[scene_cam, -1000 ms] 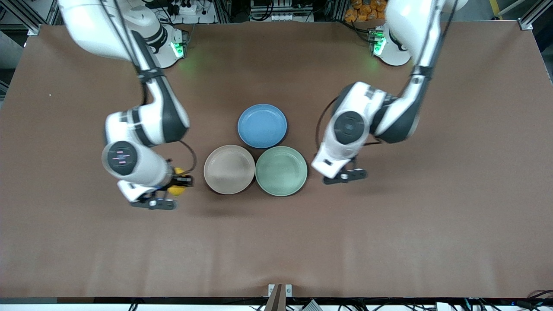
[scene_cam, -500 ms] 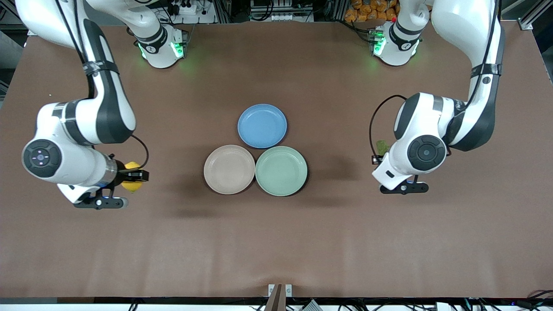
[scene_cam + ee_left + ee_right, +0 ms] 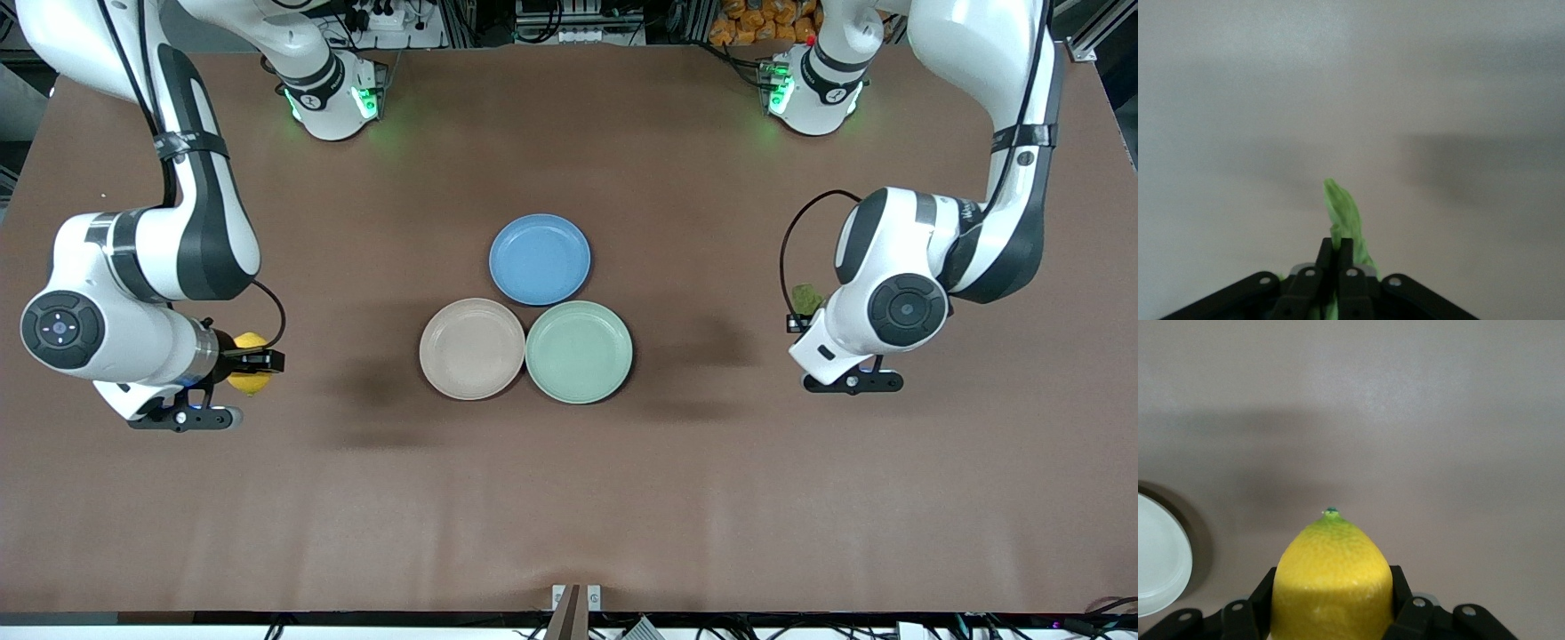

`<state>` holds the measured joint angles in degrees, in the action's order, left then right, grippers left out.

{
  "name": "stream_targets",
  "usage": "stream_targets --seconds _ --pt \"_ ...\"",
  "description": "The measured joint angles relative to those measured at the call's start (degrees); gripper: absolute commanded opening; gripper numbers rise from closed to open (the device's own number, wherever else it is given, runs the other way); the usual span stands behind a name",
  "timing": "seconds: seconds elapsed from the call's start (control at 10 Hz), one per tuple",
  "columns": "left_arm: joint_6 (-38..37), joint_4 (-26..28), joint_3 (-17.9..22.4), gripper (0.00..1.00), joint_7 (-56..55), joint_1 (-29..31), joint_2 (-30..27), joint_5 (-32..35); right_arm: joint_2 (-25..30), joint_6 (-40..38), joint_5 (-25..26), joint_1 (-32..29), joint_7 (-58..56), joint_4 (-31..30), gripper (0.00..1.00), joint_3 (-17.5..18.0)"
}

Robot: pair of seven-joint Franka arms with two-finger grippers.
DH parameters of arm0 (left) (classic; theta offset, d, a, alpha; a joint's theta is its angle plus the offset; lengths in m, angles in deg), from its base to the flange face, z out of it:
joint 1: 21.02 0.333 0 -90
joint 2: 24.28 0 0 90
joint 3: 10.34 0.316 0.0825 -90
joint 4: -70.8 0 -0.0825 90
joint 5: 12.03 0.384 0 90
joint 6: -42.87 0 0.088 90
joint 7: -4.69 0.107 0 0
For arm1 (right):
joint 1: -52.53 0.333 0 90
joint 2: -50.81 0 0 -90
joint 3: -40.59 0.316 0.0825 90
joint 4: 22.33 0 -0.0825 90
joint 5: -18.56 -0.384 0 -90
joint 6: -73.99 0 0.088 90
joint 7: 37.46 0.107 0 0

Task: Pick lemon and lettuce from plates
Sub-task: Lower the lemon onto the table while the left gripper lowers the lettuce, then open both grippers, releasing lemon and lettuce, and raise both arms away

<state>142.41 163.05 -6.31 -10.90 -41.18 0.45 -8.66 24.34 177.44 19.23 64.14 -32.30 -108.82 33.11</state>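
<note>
Right gripper (image 3: 253, 361) clamped on lemon (image 3: 247, 375), left gripper (image 3: 798, 313) clamped on lettuce (image 3: 806, 299), both over bare table (image 3: 569, 498); plates (image 3: 472, 348) empty; no writing legible

The tabletop (image 3: 569, 498) is a brown matte surface spanning the full front view. Three round plates rest directly on it near its centre: a blue plate (image 3: 540, 259) toward the edge where the arm bases stand, and a beige-pink plate (image 3: 472, 348) and a mint green plate (image 3: 579, 352) touching side by side, nearer the front-camera edge. The beige-pink plate lies toward the right arm's end, the mint green plate toward the left arm's end.
</note>
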Motion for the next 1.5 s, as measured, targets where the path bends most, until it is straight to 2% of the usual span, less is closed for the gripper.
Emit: stream_targets --seconds 0.2,0.6,0.9,1.2,1.5 --pt "0.24 0.22 -0.19 1.00 0.09 0.01 -0.77 0.00 0.19 3.94 0.11 -0.07 -1.08 -2.56 0.25 0.03" --pt "0.78 0.03 -0.19 1.00 0.09 0.73 -2.21 0.00 2.34 13.03 0.27 -2.28 -5.08 -12.30 0.25 -0.02" --pt "1.39 -1.56 -0.19 1.00 0.09 2.81 -2.64 -2.78 2.40 25.00 0.29 -2.54 -6.20 -20.73 0.26 0.00" --pt "5.10 -1.67 -0.61 1.00 0.09 3.07 -2.77 -5.67 2.33 35.06 0.31 -3.39 -8.25 -28.04 0.26 0.01" --pt "10.47 0.48 -0.84 1.00 0.11 3.15 -5.12 -5.68 1.77 40.74 0.31 -5.15 -10.27 -31.30 0.27 0.01"
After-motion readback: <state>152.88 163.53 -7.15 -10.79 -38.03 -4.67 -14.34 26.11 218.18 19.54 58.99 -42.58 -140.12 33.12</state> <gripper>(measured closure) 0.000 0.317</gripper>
